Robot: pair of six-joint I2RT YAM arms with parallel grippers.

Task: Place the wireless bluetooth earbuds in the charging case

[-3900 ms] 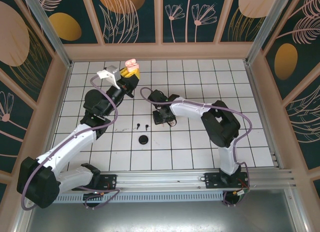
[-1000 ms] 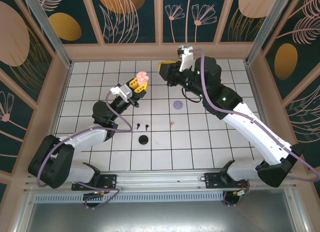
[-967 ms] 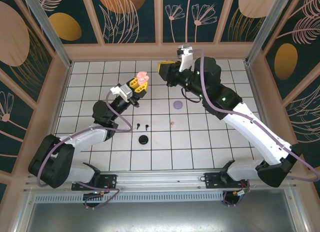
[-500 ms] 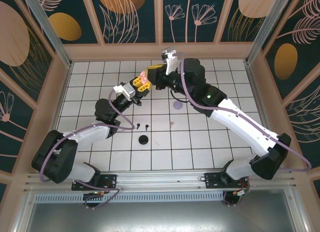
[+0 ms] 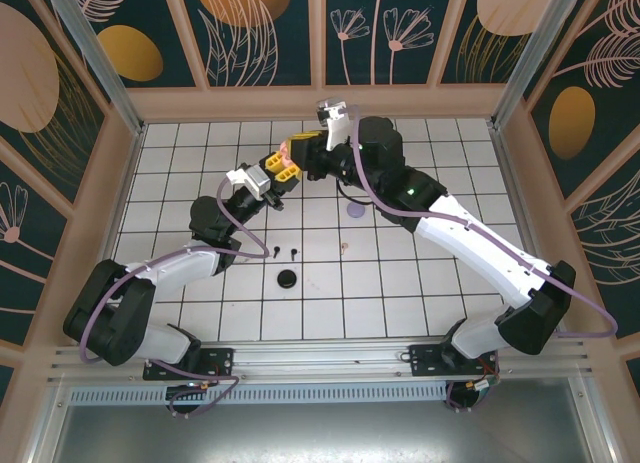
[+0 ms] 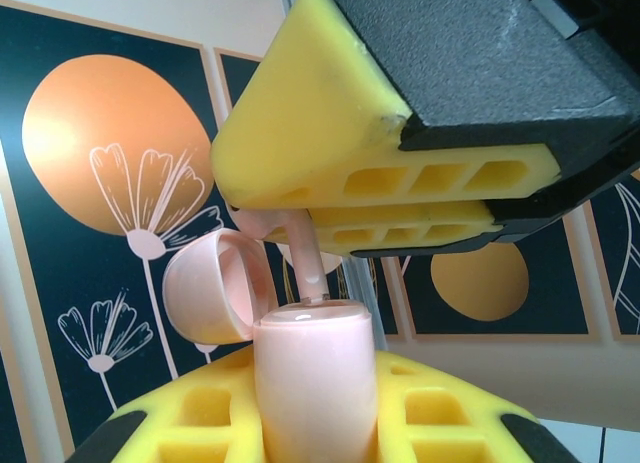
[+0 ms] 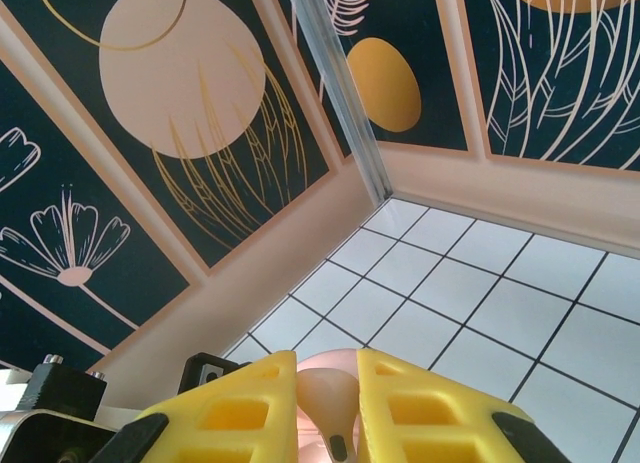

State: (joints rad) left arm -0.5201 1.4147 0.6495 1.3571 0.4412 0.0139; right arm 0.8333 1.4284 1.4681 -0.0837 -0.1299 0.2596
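On the tiled floor near its middle two black earbuds lie loose, and farther out, raised above it, my left gripper clamps the open pink charging case while my right gripper pinches a pink earbud stem-down at its mouth, so next I would lower it straight, then let go.

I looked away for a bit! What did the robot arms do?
The right pincer, gripping a pink earbud, rose from the table and swung left over the open pink case in the left pincer. The black earbuds and black disc stayed put.
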